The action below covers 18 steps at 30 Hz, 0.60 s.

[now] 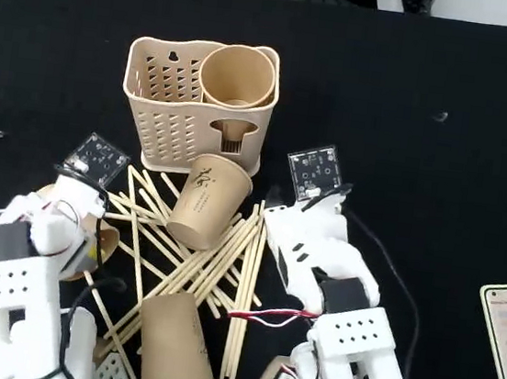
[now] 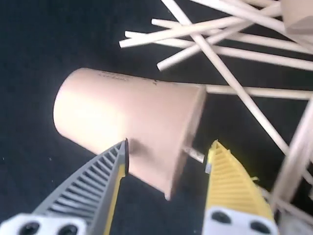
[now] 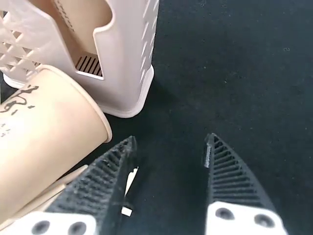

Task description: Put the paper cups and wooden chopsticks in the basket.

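Gaping well apart, the left gripper [image 2: 170, 152] straddles the rim end of a cup [image 2: 122, 117] that lies on its side on the black table [image 2: 39, 44]. The grey finger [image 2: 105, 171] touches the cup's wall, while the yellow finger [image 2: 230, 181] stands just off the rim with a slim gap between. The cup is tan paper, with faint dark writing along its upper side, with its base turned away from the yellow finger. Past that finger the wooden chopsticks [image 2: 259, 91] lie criss-crossed in a loose heap of pale sticks, too many and too overlapped to count.

The right gripper [image 3: 170, 144] has its black fingers spread equally wide, with nothing between them but bare table. Just beside one finger lies a lettered cup [image 3: 44, 142], on its side with its rim toward the claw and dark brush writing on its wall. Beyond it, touching its wall, stands the basket [image 3: 127, 54], cream plastic with slotted sides.

There are five cups in all: the one at the left gripper, the lettered one, an upright cup [image 1: 237, 75] standing inside the basket, a fallen cup [image 1: 175, 342] on its side between the two arms' bases, and another partly hidden by the right arm's base. There is one basket.
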Available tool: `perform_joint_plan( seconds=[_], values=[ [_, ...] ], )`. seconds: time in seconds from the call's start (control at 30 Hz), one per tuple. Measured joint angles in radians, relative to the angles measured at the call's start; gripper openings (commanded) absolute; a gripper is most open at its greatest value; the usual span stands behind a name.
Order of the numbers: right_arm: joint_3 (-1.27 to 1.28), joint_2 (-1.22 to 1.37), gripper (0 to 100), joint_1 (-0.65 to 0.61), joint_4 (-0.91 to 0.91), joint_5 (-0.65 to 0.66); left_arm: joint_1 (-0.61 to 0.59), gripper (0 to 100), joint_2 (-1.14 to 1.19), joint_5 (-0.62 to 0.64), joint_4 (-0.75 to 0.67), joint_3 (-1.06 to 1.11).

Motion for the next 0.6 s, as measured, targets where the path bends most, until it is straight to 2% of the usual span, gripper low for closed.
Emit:
perform_joint_plan(
  seconds=[0.37,0.6],
  values=[
    [0.0,0.0,22.7,0.002,0.0,0.0,-0.014,27,-0.236,-0.008,-0.25,0.19],
    [0.0,0.0,22.7,0.002,0.0,0.0,-0.121,26,-0.404,-0.152,-0.336,0.388]
  ],
)
